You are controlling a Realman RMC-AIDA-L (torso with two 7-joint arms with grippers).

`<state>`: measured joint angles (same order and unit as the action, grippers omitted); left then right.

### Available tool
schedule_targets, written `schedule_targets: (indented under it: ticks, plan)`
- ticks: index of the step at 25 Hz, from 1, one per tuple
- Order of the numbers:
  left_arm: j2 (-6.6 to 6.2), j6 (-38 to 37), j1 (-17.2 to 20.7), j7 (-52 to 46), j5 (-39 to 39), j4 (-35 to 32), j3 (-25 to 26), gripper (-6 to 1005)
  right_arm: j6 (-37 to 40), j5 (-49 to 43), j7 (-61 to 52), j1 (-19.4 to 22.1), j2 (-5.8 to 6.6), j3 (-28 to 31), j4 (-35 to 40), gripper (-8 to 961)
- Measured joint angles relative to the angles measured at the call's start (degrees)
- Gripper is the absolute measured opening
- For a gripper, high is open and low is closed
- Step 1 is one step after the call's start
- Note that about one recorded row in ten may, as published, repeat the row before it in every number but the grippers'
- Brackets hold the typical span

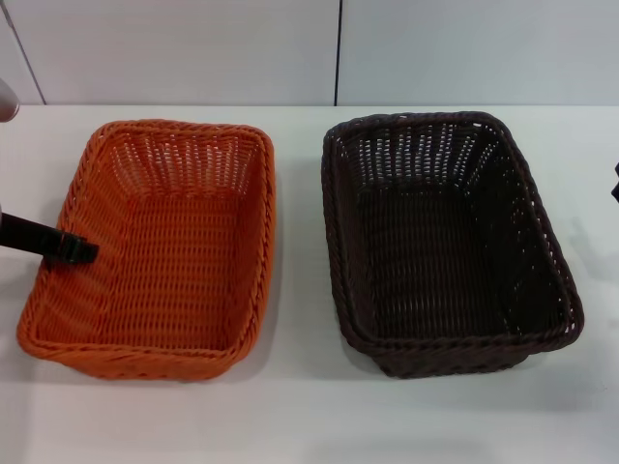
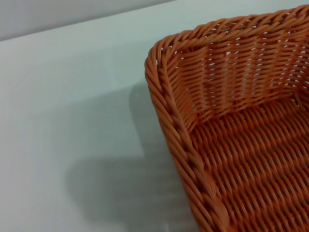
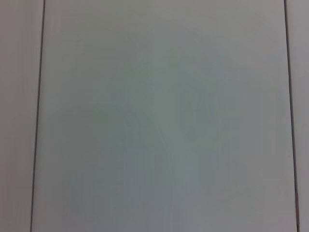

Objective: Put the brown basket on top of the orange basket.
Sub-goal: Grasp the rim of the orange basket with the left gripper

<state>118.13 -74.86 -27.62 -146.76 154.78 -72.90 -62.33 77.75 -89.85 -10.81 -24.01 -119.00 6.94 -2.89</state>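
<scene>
White table (image 1: 300,416) fills most of head view, pale wall panels (image 1: 193,48) behind it with a dark vertical seam; right wrist view shows only flat pale panels with thin dark seams.

Orange basket (image 1: 160,246) on the table, rectangular, woven wicker look, sloped sides, braided rim, nothing inside. Left gripper (image 1: 79,250) comes in from the robot's left edge, dark tip over the basket's left rim, reaching just inside; cannot tell if its fingers are spread or closed, nothing visibly held. Left wrist view looks down on one corner of the orange basket (image 2: 231,121), braided rim and ribbed floor, shadow on the table (image 2: 72,121) beside it.

Brown basket (image 1: 445,242) sits well to the right of the left gripper, beyond the orange one, apart from it with bare table between. Near-black, same shape and weave, braided rim, nothing inside, standing upright.

Right gripper: only a dark sliver at the far right edge, state unreadable.
</scene>
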Motion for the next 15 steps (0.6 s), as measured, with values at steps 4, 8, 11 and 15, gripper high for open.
schedule_targets:
  ticks: [4, 8, 11, 15]
  plan:
    - [0.0, 0.5, 0.2, -0.2, -0.2, -0.1, 0.4, 347, -0.4, 0.0, 0.0, -0.1, 0.0, 0.0, 0.0, 825]
    - [0.0, 0.5, 0.3, -1.8, -3.5, 0.2, 4.3, 283, -0.7, 0.0, 0.0, -0.2, 0.0, -0.1, 0.0, 825]
    - [-0.06, -0.2, 0.4, -2.3, -5.7, 0.3, 5.7, 251, -0.7, 0.0, 0.0, -0.2, 0.0, -0.1, 0.0, 824]
    - [-0.21, -2.4, 0.8, -2.4, -8.9, -0.5, 6.7, 203, -0.8, 0.0, 0.0, -0.2, 0.0, -0.1, 0.2, 824]
